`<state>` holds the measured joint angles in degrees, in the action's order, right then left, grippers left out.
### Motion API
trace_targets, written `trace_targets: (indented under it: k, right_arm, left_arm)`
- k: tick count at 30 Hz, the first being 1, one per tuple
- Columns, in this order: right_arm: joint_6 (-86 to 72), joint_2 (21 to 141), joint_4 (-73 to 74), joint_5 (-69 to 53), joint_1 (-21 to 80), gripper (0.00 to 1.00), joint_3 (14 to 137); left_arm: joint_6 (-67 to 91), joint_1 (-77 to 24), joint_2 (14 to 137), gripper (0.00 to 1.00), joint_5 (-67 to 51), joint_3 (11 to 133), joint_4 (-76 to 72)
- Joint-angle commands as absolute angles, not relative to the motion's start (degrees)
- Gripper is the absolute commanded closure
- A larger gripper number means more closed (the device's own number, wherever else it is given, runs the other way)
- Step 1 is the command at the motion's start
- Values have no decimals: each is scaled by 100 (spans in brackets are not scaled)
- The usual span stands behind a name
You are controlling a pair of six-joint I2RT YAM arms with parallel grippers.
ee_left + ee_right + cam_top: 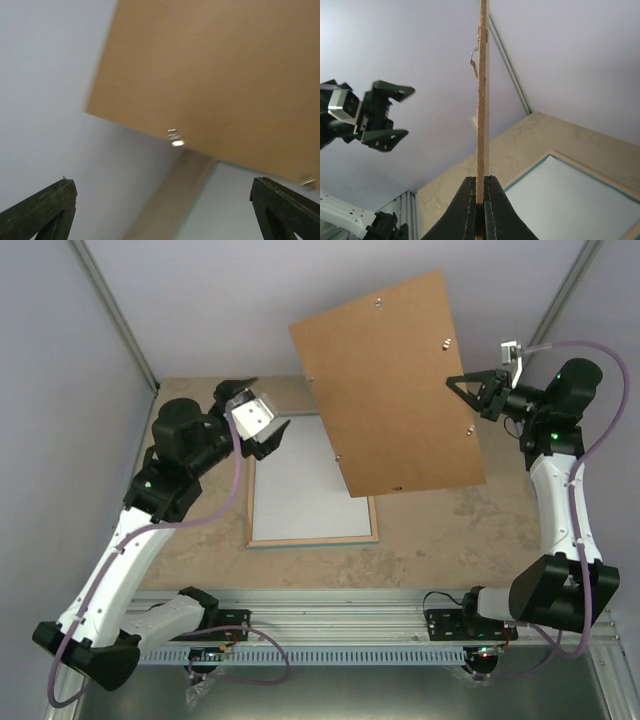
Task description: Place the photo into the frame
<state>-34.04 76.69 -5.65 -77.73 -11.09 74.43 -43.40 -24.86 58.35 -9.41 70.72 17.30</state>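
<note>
Worktop (450,530) carried the frame (310,539), flat and back-up, under the raised board's lower corner. The brown backing board (395,390) hung in the air, pinched at one thin edge by the right pincer (481,182) alone. Left pincer (161,190) was spread wide, holding nothing. Risks:
- with a big panel on a one-sided grip, it could pivot or slip and drop onto the pane
- the metal clips (443,342) could snag on re-seating

Photo wasn't identifiable. The pale sheet (300,490) inside the frame was possibly its back, or the mat.
</note>
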Motion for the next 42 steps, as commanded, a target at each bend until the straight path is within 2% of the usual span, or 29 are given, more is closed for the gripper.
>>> trace_targets:
  k: [1, 6, 10, 20, 26, 29, 31, 33, 34, 38, 42]
  right_arm:
    - [-4725, 7441, -2136, -7812, -954, 99, 7347]
    - [-5535, 7313, -3035, -7654, -707, 99, 7346]
    - [-5909, 7305, -3345, -7518, -511, 99, 7459]
    - [-6818, 7295, -4177, -7320, -321, 100, 7110]
    - [-6980, 7311, -4374, -7213, -196, 100, 6748]
    - [-6987, 7342, -4527, -7212, -159, 99, 6572]
    - [-6909, 7375, -4516, -7250, -157, 100, 6521]
    - [-6776, 7413, -4481, -7258, -150, 100, 6476]
    - [-6599, 7434, -4342, -7275, -150, 100, 6474]
    - [-4942, 7516, -2837, -7359, -117, 99, 6551]
    - [-3603, 7545, -1711, -7519, -8, 96, 6487]
  left_arm:
    - [-1299, -2485, 6050, 4, -2400, 7080, 2510]
    - [783, -1745, 6191, 8, -4030, 6473, 1321]
    - [1862, -1080, 6160, 13, -4899, 5945, 146]
    - [3638, -1063, 6293, 19, -5367, 5130, -2391]
    - [4663, -1072, 6564, 36, -5442, 5029, -3543]
    - [4950, -1072, 6586, 53, -5529, 5071, -3844]
    - [4955, -1072, 6532, 69, -5621, 5151, -3870]
    - [4726, -1072, 6456, 92, -5714, 5293, -3571]
    - [4436, -1072, 6424, 100, -5731, 5454, -3227]
    - [3215, -1068, 6518, 100, -5601, 6246, -1382]
    - [2468, -1065, 6656, 100, -5482, 6788, -401]
